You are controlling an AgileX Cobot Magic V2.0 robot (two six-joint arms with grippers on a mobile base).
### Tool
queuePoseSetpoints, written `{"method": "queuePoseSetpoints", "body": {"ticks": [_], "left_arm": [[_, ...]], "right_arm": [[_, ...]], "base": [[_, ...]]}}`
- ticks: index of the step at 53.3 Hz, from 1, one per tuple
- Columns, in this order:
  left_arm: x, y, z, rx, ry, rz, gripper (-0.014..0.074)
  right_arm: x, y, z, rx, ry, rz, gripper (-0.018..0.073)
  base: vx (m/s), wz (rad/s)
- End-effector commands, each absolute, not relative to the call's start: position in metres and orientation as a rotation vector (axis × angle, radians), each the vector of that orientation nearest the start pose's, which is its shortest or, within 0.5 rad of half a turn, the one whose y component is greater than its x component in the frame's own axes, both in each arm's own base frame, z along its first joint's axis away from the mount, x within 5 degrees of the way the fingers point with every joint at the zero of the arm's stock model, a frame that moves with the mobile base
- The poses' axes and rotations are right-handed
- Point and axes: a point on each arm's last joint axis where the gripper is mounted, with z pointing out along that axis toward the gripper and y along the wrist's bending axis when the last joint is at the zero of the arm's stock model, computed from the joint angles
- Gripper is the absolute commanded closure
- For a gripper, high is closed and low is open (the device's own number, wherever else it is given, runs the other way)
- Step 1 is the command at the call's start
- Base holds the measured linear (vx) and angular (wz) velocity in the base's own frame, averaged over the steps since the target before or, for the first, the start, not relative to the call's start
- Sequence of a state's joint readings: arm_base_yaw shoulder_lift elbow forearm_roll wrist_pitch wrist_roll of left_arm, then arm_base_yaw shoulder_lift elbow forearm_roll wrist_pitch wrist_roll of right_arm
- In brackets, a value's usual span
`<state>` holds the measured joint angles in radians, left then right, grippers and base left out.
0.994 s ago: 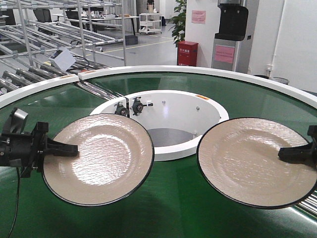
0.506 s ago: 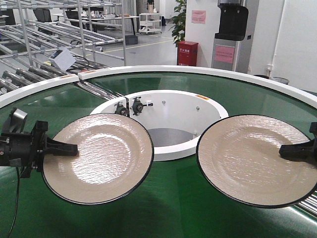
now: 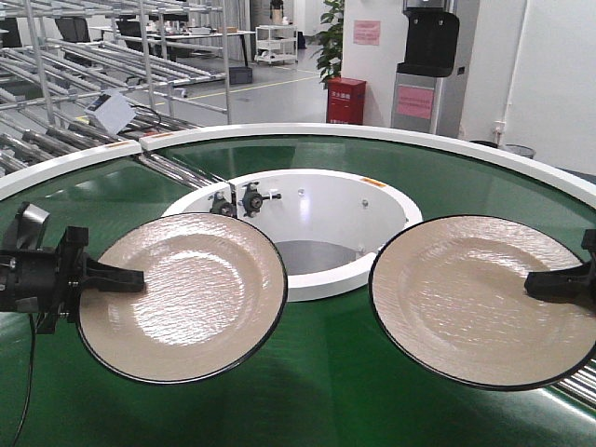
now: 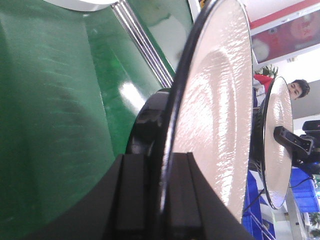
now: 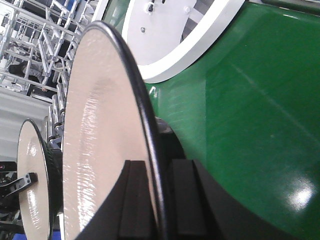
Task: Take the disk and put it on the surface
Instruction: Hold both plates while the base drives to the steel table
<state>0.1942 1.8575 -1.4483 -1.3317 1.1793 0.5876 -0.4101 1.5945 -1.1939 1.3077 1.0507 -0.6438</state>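
Observation:
Two cream, plate-like disks with black rims hang above the green belt. My left gripper [image 3: 140, 277] is shut on the left edge of the left disk [image 3: 182, 298]. In the left wrist view its jaws [image 4: 161, 160] clamp the rim of that disk [image 4: 215, 100], and the other disk [image 4: 279, 150] shows beyond. On the right, my right gripper [image 3: 533, 284] is shut on the right disk [image 3: 480, 303]. The right wrist view has the jaws [image 5: 159, 167] pinching this disk's rim [image 5: 100, 125]. The surface is in view.
The green ring conveyor belt [image 3: 326, 400] fills the foreground, with a white inner ring [image 3: 312, 279] round a central well and a white outer rim [image 3: 372, 132]. Metal racks [image 3: 93, 56] stand at the back left, a red box [image 3: 345, 101] and a dispenser [image 3: 424, 65] behind.
The right disk has risen slightly. The belt and background have slid a little to the left in the view. Both grippers still hold their disks.

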Motion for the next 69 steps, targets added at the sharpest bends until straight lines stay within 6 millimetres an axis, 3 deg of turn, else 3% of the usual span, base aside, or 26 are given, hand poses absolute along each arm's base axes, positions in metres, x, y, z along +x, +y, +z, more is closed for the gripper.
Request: {"method": "queuePoseSetpoints", "body": {"ticks": [1, 21, 69], "left_arm": [[0.3853, -0.013, 0.3406, -0.101, 2.046, -1.582, 0.0604], [0.3853, -0.013, 0.3406, -0.101, 2.046, -1.582, 0.0604], [0.3853, -0.013, 0.3406, -0.101, 2.046, -1.582, 0.0604]], "right_arm": [[0.3241, -0.056, 0.3506, 0.373, 1.95, 1.22, 0.0568], [0.3247, -0.0565, 0.3502, 0.379, 1.949, 1.216, 0.0568], [0.3245, -0.0563, 0.3502, 0.376, 1.95, 1.219, 0.0568]], "base": [[-0.02, -0.08], [-0.06, -0.23], [-0.14, -0.56]]}}
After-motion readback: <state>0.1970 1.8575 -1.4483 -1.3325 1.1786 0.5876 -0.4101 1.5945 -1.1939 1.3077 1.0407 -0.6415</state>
